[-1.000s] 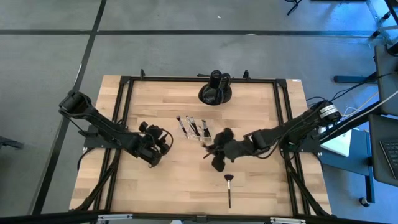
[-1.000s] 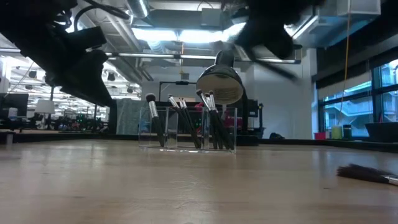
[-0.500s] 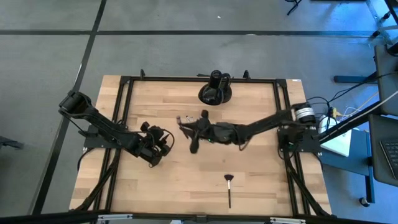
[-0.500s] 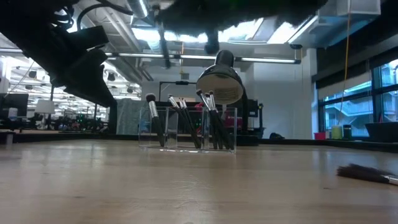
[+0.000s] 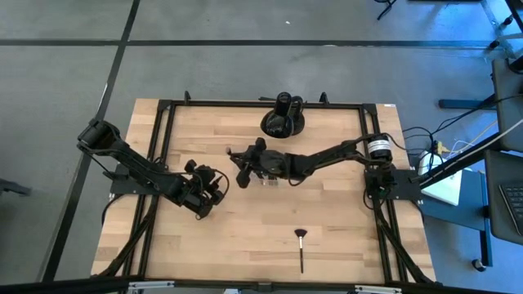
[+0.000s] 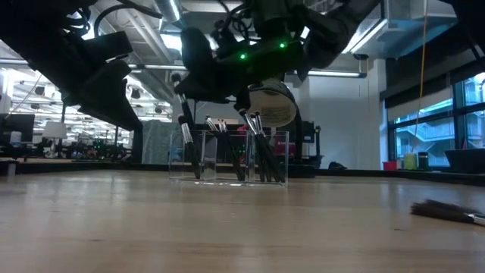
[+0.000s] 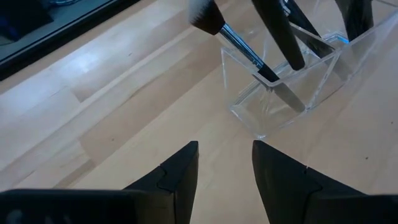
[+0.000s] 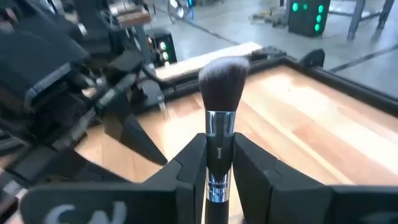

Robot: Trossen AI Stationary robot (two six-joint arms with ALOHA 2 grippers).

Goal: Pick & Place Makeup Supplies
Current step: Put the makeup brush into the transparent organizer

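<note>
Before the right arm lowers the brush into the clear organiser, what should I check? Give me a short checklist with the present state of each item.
1. Grip: the right gripper has its jaws closed on the brush, head outward. Ok.
2. Position: in the high view the right gripper hangs at the left end of the clear organiser. Ok.
3. Free slot exactly under the brush: cannot tell.
4. Brushes already in the organiser lean at angles and might block the entry. Cannot tell.
5. Left gripper waits beside the organiser, jaws open and empty, near the right arm's path. Ok, but watch it.
6. One brush on the table is not yet picked. Not ok.
</note>
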